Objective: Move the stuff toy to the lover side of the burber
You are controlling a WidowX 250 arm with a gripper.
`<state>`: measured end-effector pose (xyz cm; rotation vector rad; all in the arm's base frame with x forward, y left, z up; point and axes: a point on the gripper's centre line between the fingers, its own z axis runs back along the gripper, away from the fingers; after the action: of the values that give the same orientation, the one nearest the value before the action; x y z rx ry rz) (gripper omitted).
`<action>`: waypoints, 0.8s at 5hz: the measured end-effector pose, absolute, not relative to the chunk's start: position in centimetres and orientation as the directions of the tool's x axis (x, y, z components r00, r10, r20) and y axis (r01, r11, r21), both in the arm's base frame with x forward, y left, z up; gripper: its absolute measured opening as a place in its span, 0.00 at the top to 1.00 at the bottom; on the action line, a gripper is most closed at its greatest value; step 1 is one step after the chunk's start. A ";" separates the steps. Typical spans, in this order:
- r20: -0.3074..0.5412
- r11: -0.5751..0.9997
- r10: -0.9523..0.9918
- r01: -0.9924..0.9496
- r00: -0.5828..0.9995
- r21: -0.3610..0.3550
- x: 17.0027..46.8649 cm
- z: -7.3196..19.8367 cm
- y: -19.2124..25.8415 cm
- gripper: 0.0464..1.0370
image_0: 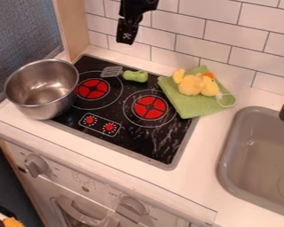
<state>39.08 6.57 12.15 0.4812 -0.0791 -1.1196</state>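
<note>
We see the yellow-and-orange plush toy (193, 84) lying on a folded green cloth (186, 104).
The cloth straddles the black stovetop's (124, 144) back right corner and the white counter (198, 177); our black two-finger gripper (126, 37) hangs near the white tiled wall (189, 37), and we cannot tell whether it stands wide or narrow.

At the top of the frame, the robot arm (140, 6) is black, with a chunky, uneven outline. Its black gripper (125, 40) looks narrower and blocky, with a small pale marking (127, 35) near the lower end.
</note>
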 end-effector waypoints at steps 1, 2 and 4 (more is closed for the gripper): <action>-0.178 0.356 -0.879 0.856 0.443 0.374 39.0 10.7 6.4 0.04; -0.050 0.424 -0.884 0.842 0.465 0.333 39.1 9.9 4.5 0.04; 0.073 0.427 -0.903 0.866 0.423 0.259 39.8 8.6 0.1 0.04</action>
<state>39.76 0.08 8.55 0.1925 -0.2135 -1.1159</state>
